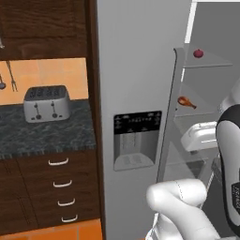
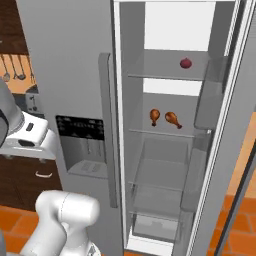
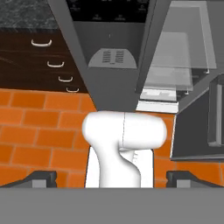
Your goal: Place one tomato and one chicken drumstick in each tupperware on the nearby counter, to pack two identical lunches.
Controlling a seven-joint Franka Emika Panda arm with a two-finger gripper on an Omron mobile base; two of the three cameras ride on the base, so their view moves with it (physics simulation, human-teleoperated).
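Two chicken drumsticks [image 2: 164,118] are sitting mid-frame on a fridge shelf [image 2: 160,133] in the right base view, one tomato [image 2: 185,63] above them at upper right. I'm holding my gripper [image 3: 111,179] wide and empty, pointing at the floor. Fetching looks like the step; next I'm judging a lift between door edge [image 2: 107,130] and shelves.

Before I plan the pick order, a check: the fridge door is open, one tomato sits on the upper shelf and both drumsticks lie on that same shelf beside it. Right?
Not quite. The tomato is alone on the upper shelf; both drumsticks lie one shelf lower, as the right base view shows. The fridge door is open.
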